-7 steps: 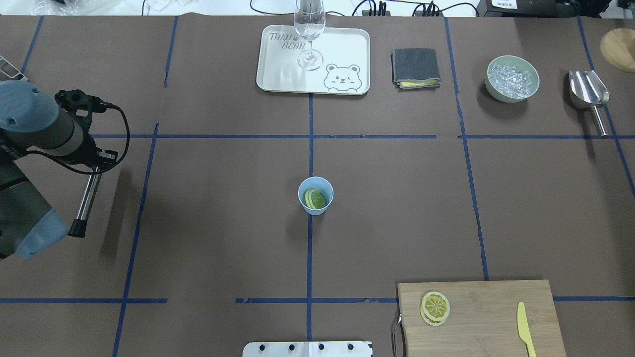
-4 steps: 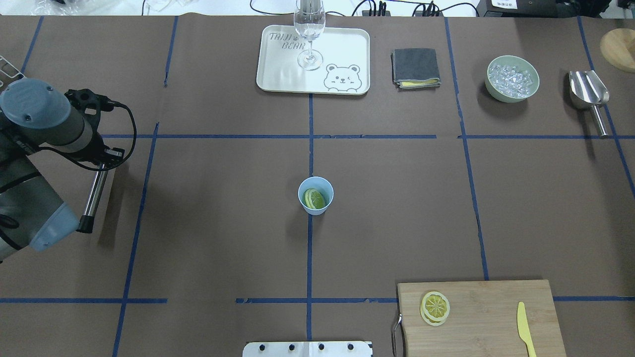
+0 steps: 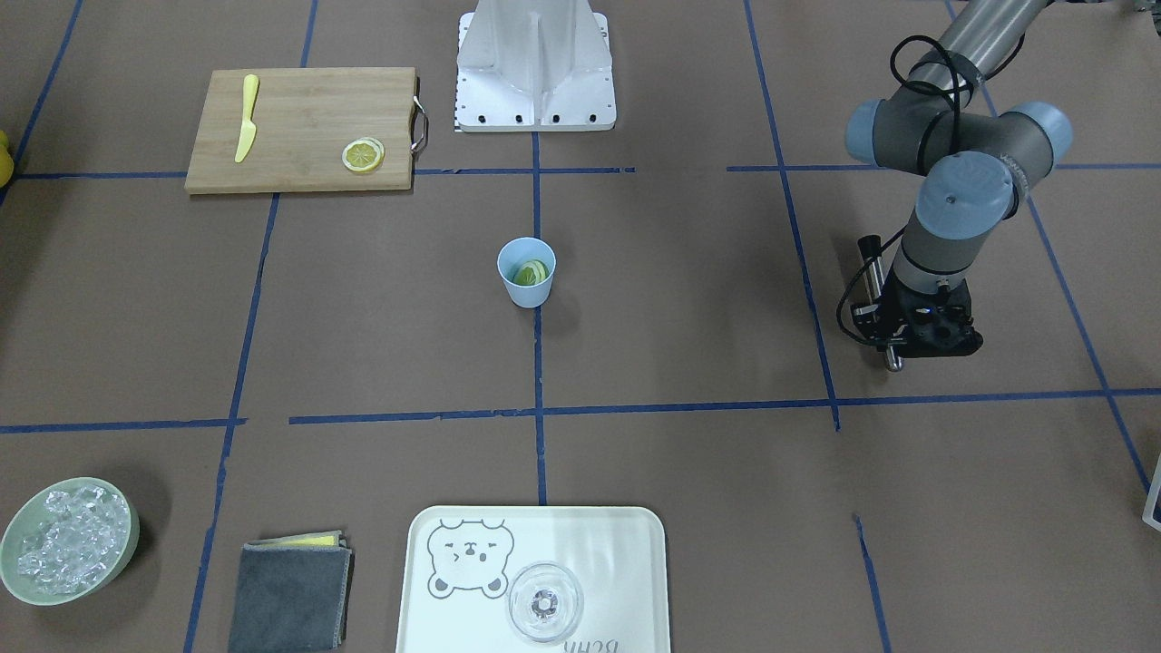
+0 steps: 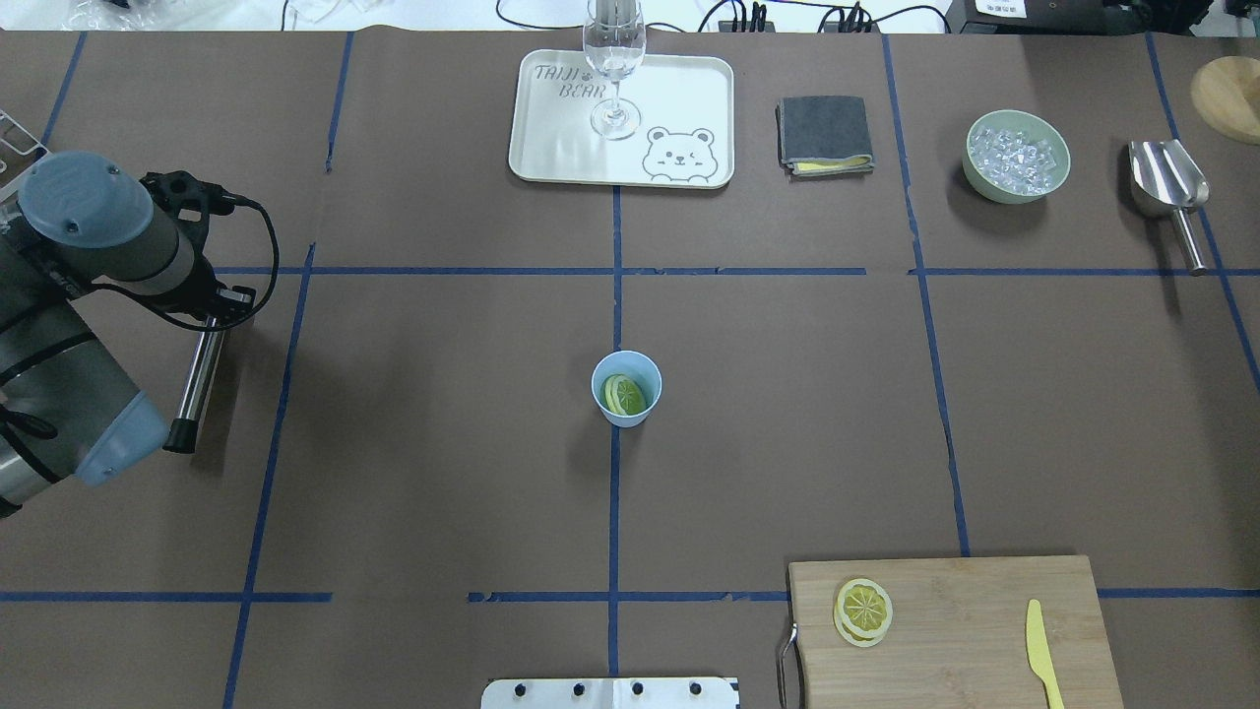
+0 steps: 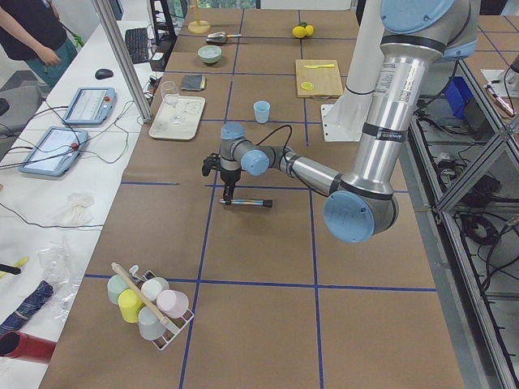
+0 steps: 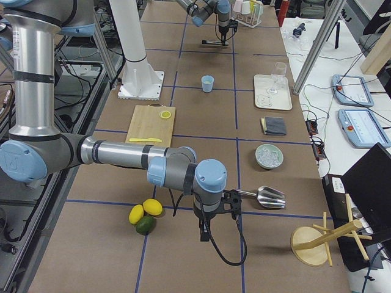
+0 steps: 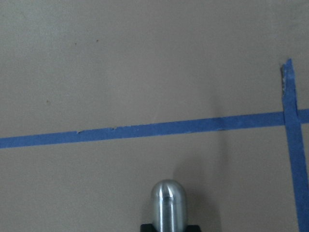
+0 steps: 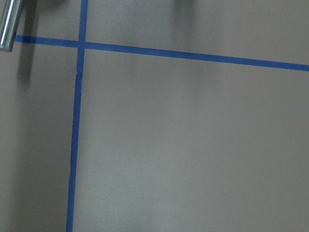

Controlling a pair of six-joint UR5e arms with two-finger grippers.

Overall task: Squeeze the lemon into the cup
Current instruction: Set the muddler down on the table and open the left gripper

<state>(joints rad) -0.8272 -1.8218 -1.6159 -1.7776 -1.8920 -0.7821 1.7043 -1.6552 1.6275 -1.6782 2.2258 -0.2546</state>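
Note:
The light-blue cup (image 4: 630,416) stands at the table's middle with a lemon slice (image 4: 624,394) lying tilted inside it; both also show in the front view, the cup (image 3: 526,290) and the slice (image 3: 531,270). More lemon slices (image 4: 863,611) lie stacked on the wooden cutting board (image 4: 984,601). My left gripper (image 4: 224,300) is far left of the cup, pointing down, shut on a steel rod with a black tip (image 4: 197,369). My right gripper (image 6: 214,210) shows only in the right side view, near the table's end; it is open.
A yellow plastic knife (image 4: 1041,650) lies on the board. At the back stand a tray (image 4: 689,98) with a wine glass (image 4: 614,59), a folded cloth (image 4: 825,135), a green bowl of ice (image 4: 1017,156) and a steel scoop (image 4: 1168,187).
My left arm has moved only slightly, carrying the steel rod with it. The cup and lemon slices have not moved.

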